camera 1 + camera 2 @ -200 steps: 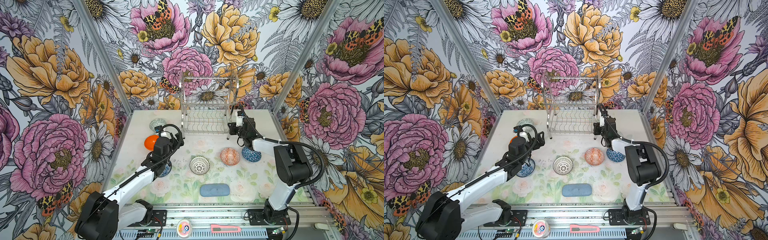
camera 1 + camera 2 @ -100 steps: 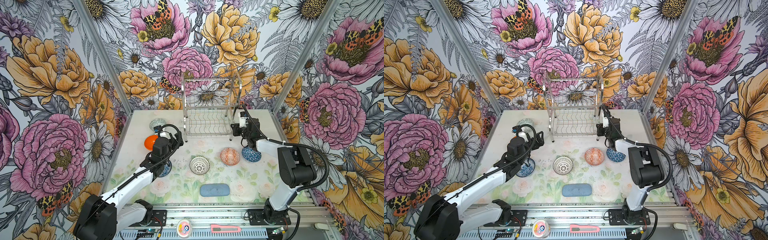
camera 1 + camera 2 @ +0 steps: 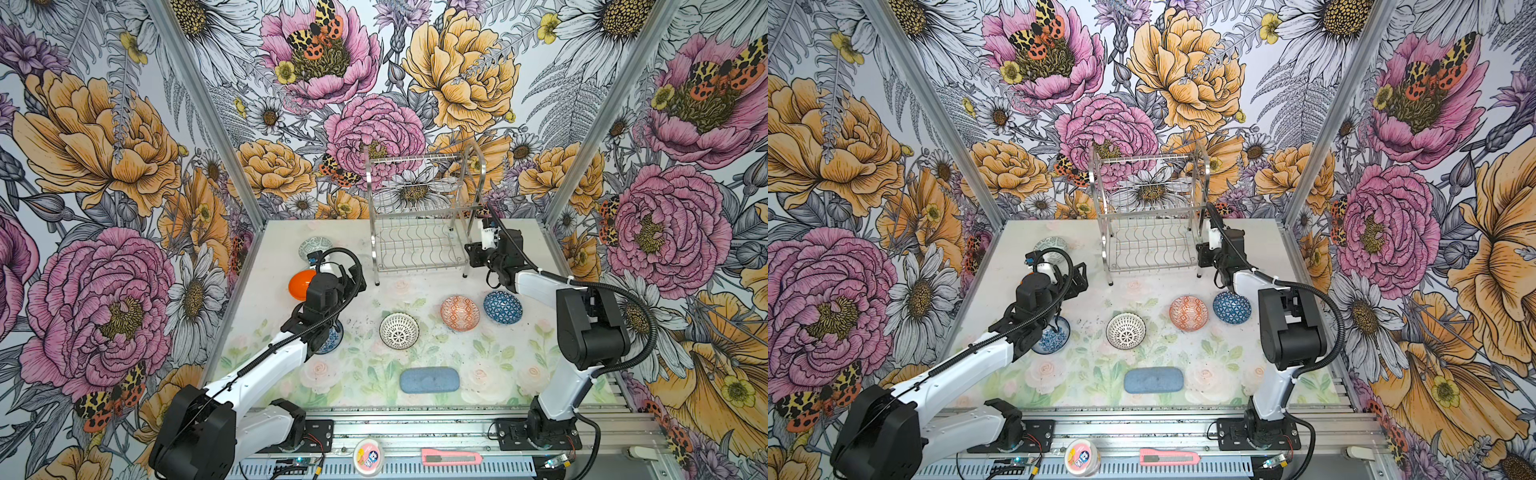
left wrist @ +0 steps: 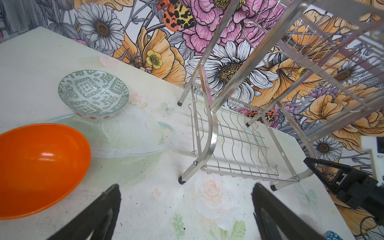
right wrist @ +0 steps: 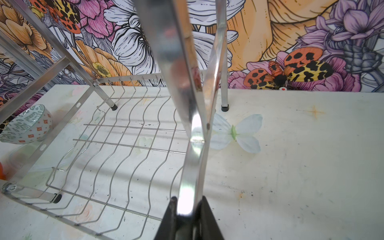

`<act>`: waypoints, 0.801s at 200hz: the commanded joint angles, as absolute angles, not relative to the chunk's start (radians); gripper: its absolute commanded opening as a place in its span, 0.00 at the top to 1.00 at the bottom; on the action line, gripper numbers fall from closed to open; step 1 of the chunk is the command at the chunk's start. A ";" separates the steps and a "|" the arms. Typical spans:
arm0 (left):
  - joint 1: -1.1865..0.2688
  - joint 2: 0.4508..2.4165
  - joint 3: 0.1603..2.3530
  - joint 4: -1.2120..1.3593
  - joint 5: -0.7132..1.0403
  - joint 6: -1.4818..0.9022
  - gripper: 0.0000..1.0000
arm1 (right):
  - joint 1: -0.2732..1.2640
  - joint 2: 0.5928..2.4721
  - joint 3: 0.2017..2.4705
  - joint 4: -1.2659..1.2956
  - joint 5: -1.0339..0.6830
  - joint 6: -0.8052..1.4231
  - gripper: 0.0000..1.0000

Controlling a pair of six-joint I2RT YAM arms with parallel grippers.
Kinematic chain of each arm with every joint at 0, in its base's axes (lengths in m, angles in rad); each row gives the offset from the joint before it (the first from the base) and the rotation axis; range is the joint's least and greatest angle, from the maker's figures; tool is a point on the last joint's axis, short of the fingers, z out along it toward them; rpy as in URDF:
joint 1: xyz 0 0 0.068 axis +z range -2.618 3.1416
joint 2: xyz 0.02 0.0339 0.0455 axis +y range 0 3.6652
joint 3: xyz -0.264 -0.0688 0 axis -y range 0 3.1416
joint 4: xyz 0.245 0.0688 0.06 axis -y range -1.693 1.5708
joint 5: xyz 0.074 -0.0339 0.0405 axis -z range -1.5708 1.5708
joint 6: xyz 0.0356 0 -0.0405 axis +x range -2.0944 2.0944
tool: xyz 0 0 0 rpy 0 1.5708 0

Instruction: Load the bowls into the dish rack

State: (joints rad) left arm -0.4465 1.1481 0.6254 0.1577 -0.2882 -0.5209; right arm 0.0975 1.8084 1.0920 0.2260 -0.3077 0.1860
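At the back of the table (image 3: 419,286), the rack (image 3: 417,245) stands upright, and I have the right gripper (image 5: 188,207) clamped low on its right side frame; the wrist view shows both jaws pinching the shiny bar. My left gripper (image 4: 186,187) hangs wide open over bare table, near the rack's left front leg, holding nothing. All six bowls sit on the table, outside the rack. I see the grey-green bowl (image 3: 314,246) at the back left and the orange bowl (image 3: 300,286) just in front of it, close to my left gripper. The blue floral bowl (image 3: 1052,338) is partly hidden under the left arm (image 3: 270,361). The lattice bowl (image 3: 399,330) sits mid-table, with the orange-white bowl (image 3: 459,313) and the dark-blue bowl (image 3: 503,306) side by side to its right, near the right arm (image 3: 536,282). The pad (image 3: 429,379) lies alone nearer the front edge, well apart from both grippers.
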 commanded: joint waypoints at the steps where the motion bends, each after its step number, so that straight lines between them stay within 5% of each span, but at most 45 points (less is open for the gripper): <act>1: -0.437 1.173 0.677 0.140 -0.307 -0.503 0.01 | 0.100 1.818 1.135 0.242 -0.256 0.277 0.96; 70: -0.435 1.237 0.787 -0.017 -0.338 -0.556 0.01 | 0.132 1.794 1.050 0.332 -0.205 0.372 0.95; 160: -0.437 1.288 0.889 -0.205 -0.430 -0.580 0.01 | 0.139 1.736 1.011 0.318 -0.198 0.373 0.67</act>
